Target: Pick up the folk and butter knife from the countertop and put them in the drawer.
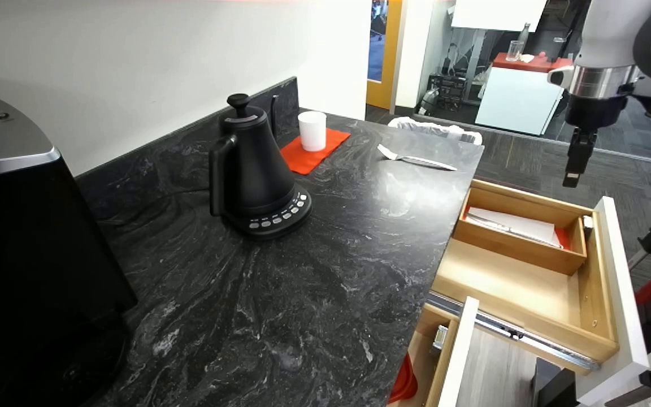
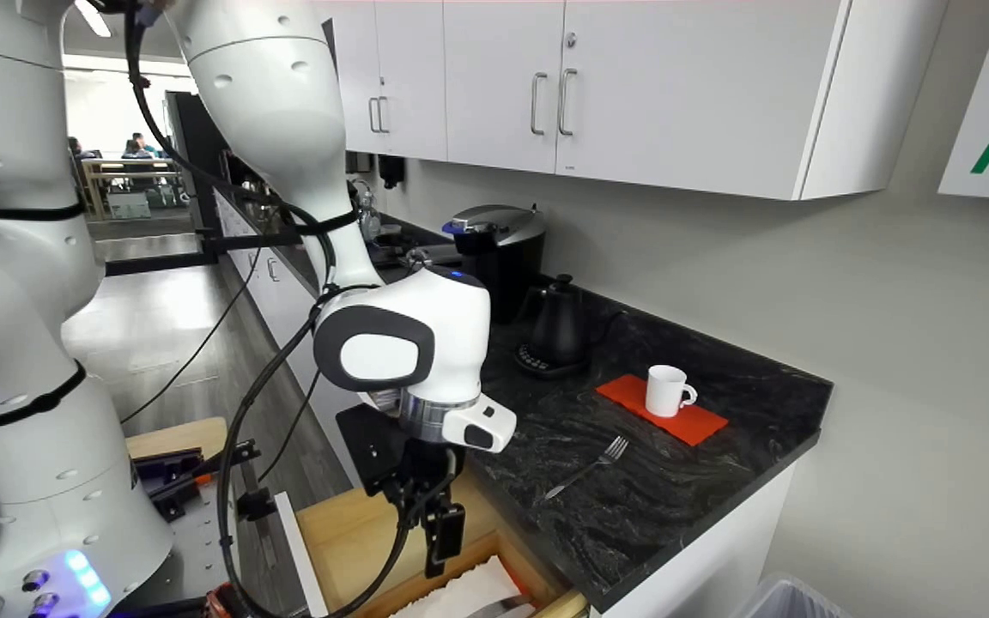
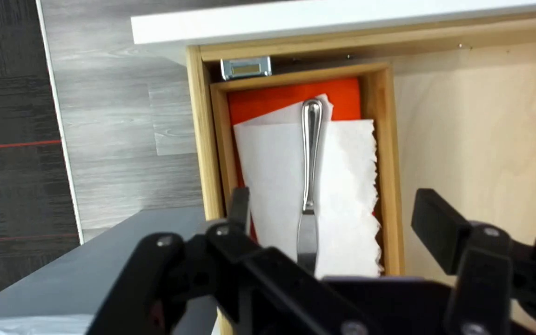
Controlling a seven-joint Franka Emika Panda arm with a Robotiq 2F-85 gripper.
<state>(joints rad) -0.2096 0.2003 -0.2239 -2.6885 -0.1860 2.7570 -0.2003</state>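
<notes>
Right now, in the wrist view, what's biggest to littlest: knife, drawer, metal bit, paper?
By how much picture each fills:
1. Drawer
2. Paper
3. Knife
4. Metal bit
The claw hides parts of the knife and paper, and the drawer runs past the edge.

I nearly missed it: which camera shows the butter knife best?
The wrist view: the butter knife shows large, nearly whole. In an exterior view it looks thin; in an exterior view only part shows.

Fork (image 1: pixel 415 160) & knife (image 3: pixel 309 186): smooth metal, knife v. shiny. Paper (image 3: pixel 348 177): matt w/ rough edge. Drawer (image 3: pixel 477 121): smooth wood. Counter (image 1: pixel 303 294): stone-look, semi-matt sfc.
</notes>
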